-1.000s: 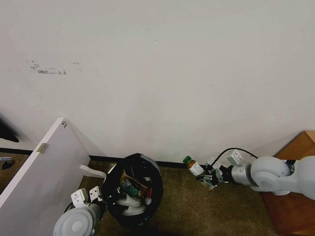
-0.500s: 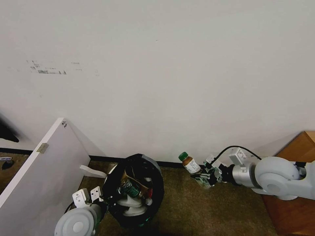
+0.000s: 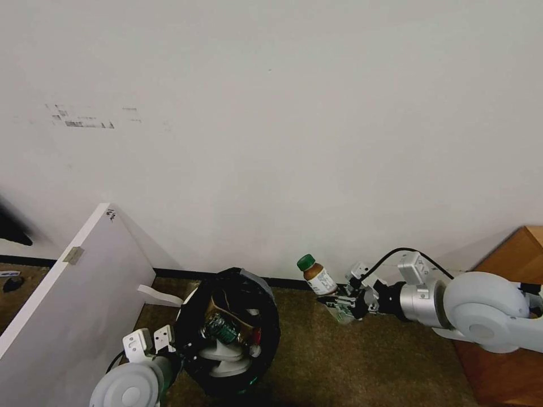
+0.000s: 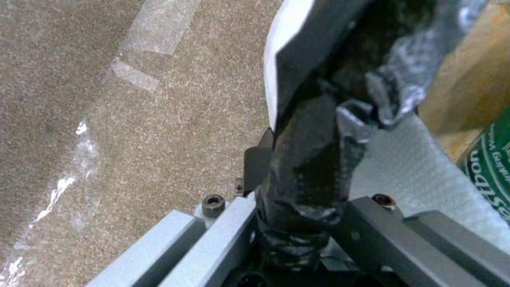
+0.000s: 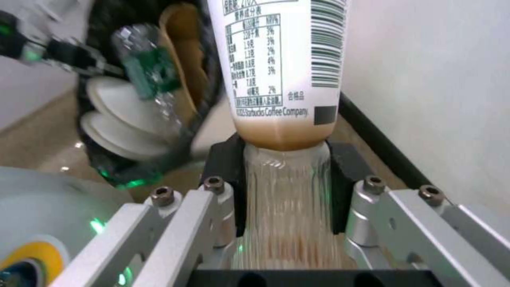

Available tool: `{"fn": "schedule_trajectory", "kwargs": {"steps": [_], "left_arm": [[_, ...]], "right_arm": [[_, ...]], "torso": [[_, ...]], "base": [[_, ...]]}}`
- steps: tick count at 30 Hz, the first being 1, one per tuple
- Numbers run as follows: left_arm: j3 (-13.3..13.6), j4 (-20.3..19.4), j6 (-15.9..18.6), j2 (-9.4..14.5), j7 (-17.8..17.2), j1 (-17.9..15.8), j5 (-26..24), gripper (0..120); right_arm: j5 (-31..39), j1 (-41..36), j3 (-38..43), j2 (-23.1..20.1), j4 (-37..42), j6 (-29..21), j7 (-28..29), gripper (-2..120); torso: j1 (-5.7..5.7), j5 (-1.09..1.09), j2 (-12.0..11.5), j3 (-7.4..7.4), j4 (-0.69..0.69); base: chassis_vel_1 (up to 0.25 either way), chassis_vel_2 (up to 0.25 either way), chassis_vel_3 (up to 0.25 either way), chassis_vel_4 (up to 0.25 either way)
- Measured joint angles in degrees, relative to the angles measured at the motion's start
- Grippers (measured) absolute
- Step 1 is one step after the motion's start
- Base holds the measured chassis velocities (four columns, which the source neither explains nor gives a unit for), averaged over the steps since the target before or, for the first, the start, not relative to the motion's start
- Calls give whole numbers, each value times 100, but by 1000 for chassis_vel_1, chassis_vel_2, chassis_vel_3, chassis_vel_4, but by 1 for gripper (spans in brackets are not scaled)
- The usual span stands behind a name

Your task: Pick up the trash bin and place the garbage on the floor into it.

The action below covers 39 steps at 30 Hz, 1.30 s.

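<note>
Nearest to the robot, the left gripper is clamped on the rim of the bin, w/ the black bag pinched between its fingers; the bin is tilted, mouth toward the camera, over the carpet. Inside it are white slippers, a green-label bottle and a brown paper bag.

Farther, to the right, the right gripper holds a coffee bottle by its clear ribbed base, green cap up and leaning toward the bin, close to the wall.

Risks, in my judgement: the grip is only on the bottom end, so the bottle may pivot or slip when the arm swings; the bin is already quite full, so the bottle could bounce out; and the thin bag at the rim may let the bin slide.
</note>
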Motion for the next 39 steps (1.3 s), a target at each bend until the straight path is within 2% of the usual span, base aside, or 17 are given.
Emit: {"fn": "schedule_trajectory", "kwargs": {"steps": [7,13,24,33,39], "left_arm": [[126,-90,3,-25,-22,84,76,0],[258,4,5,-78,60,9,224,0],[341,26,9,-166,77,-15,328,0],[346,-147,14,-123,107,234,427,0],[373,-158,14,-184,174,311,607,0]], "right_arm": [[-80,47,69,-54,114,387,-394,26],[-36,158,106,-39,272,506,-566,26],[92,322,230,-145,427,688,-812,26],[116,341,372,-284,414,891,-1094,26],[109,303,396,-324,437,988,-1209,26]], "torso": [[0,0,0,0,1],[0,2,-1,0,0],[0,1,-1,0,0],[0,-1,-1,0,0],[0,1,-1,-1,0]], "base": [[0,0,0,0],[0,0,0,0],[0,0,0,0],[0,0,0,0],[0,0,0,0]]}}
